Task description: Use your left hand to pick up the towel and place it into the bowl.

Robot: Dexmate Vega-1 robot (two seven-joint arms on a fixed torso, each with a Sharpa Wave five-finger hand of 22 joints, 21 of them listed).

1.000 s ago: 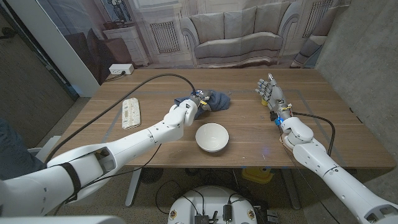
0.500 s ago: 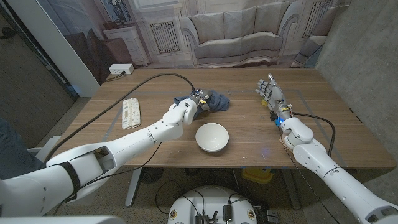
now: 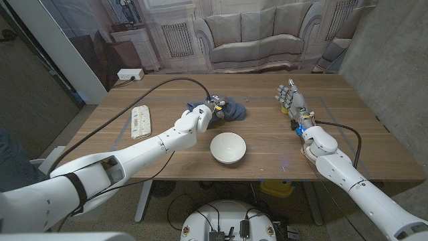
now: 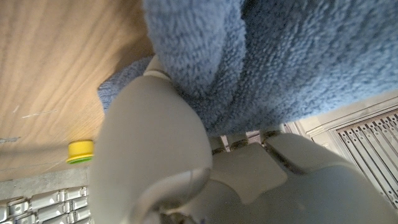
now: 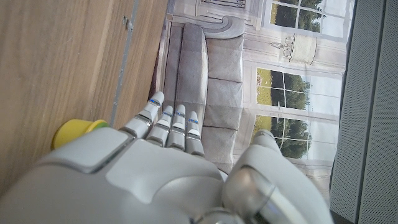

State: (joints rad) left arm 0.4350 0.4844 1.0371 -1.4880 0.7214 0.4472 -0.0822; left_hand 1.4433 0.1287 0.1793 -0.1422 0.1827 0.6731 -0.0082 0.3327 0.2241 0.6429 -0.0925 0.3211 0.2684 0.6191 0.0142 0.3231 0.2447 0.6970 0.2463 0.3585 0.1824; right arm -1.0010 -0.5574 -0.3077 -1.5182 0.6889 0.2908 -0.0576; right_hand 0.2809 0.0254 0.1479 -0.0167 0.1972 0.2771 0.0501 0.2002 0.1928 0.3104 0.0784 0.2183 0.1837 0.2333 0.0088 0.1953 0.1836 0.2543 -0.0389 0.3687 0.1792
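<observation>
A crumpled blue towel (image 3: 232, 109) lies on the wooden table (image 3: 167, 97), past the white bowl (image 3: 227, 147). My left hand (image 3: 202, 115) is over the towel's middle, fingers dug into the cloth. In the left wrist view a fold of the towel (image 4: 261, 56) is caught between my fingers (image 4: 155, 143), so the hand grips it. The empty bowl stands just this side of that hand, a little to its right. My right hand (image 3: 290, 98) stands over the table's right side with fingers straight and apart, holding nothing, as the right wrist view also shows (image 5: 168, 162).
A pale, stiff, tray-like object (image 3: 140, 121) lies on the table's left part. A black cable (image 3: 147, 100) runs across the table to my left arm. A small yellow object (image 5: 73, 132) sits near my right hand. A white power strip (image 3: 130, 74) rests beyond the far left corner.
My left hand has crept slightly farther into the towel, lifting and bunching the cloth a little. The right hand and bowl have not moved.
</observation>
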